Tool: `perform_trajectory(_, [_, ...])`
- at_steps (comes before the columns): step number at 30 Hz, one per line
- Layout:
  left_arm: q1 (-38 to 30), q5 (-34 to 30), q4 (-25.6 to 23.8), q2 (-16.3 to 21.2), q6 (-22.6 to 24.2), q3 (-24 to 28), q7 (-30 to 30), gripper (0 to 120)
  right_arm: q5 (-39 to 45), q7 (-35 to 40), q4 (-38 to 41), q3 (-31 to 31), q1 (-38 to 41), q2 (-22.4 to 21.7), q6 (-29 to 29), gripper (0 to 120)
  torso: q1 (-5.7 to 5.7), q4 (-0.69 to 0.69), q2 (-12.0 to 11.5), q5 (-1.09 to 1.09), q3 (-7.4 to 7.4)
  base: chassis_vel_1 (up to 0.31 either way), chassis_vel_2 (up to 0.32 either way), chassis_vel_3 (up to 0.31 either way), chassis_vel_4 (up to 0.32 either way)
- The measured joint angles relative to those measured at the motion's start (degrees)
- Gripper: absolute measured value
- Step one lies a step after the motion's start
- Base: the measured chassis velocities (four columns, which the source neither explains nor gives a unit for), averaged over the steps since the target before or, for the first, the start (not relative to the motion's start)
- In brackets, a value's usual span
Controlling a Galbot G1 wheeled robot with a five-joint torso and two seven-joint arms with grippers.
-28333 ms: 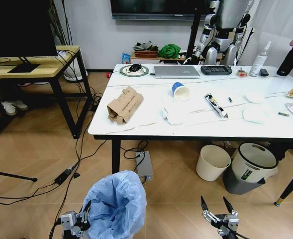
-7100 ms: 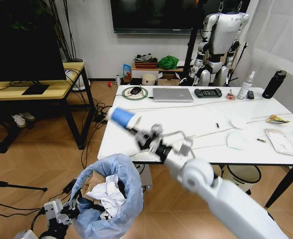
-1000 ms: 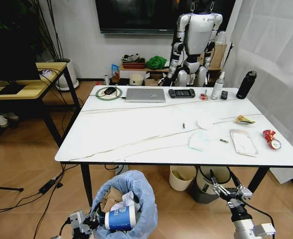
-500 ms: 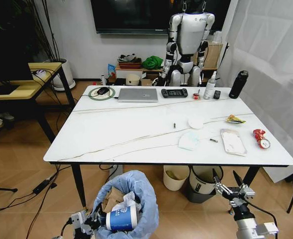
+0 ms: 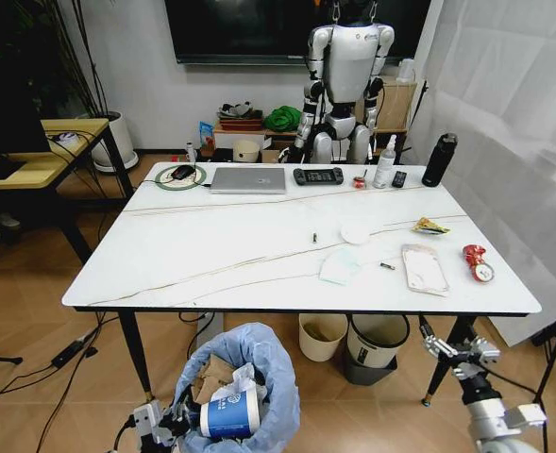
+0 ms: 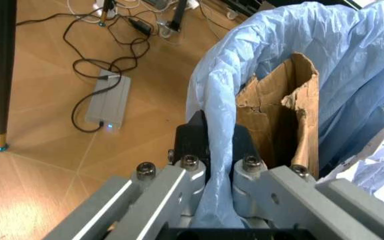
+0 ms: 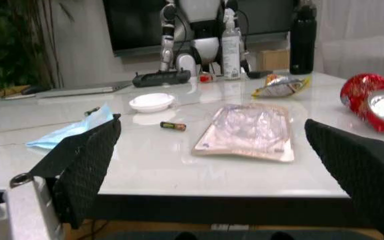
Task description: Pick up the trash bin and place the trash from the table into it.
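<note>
The trash bin [image 5: 259,363], lined with a puffy light-blue bag [image 6: 325,60], hangs low in front of the table [image 5: 211,293]. My left gripper [image 5: 160,425] [image 6: 215,145] is shut on the bag's rim. Inside lie a brown cardboard carton [image 6: 279,115], a blue-white cup [image 5: 228,413] and tissues. My right gripper [image 5: 452,347] [image 7: 212,125] stands open below the table's right front edge. On the tabletop's right part lie a crushed red can [image 5: 477,263] [image 7: 375,102], a clear wrapper [image 5: 424,267] [image 7: 245,131], a pale blue tissue [image 5: 339,267], a round lid [image 5: 355,233] and a yellow wrapper [image 5: 429,226].
A cream bucket [image 5: 322,335] and a white-and-grey bin [image 5: 377,344] stand under the table. A laptop [image 5: 247,179], controller [image 5: 317,176] and bottles [image 5: 438,160] line the far edge. A yellow desk [image 5: 32,165] stands left, a white curtain right, cables on the floor.
The whole head view has shifted, so the camera moved rightward along the table. The bin stays held by my left gripper. My right gripper sits a little farther right.
</note>
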Motion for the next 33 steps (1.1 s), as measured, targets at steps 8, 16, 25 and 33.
perform_trajectory(8, [0.4,0.5,-0.5,-0.8,0.0,-1.7,0.1,0,-2.4,2.7,-0.8,-3.1,3.3,-9.0,-3.7,100,0.00,0.02,0.0,0.00,0.00,0.000,0.000,0.000,0.000])
perform_trajectory(16, [1.1,1.3,-1.4,-1.8,-0.2,-3.9,0.2,0,-3.0,3.4,-2.0,-7.3,7.1,-14.9,-9.5,100,0.00,0.01,0.0,0.00,0.00,0.000,0.000,0.000,0.000])
perform_trajectory(25, [1.3,2.1,-2.4,-3.0,-0.2,-4.7,0.2,0,-4.0,5.0,-6.9,-11.0,12.3,-17.2,-12.4,100,0.00,0.01,0.0,0.00,0.00,0.000,0.000,0.000,0.000])
perform_trajectory(33, [1.6,2.8,-2.5,-3.9,-0.2,-4.7,0.2,0,-4.6,6.3,-11.2,-14.2,17.7,-17.6,-13.2,97,0.00,0.02,0.0,0.00,0.00,0.000,0.000,0.000,0.000])
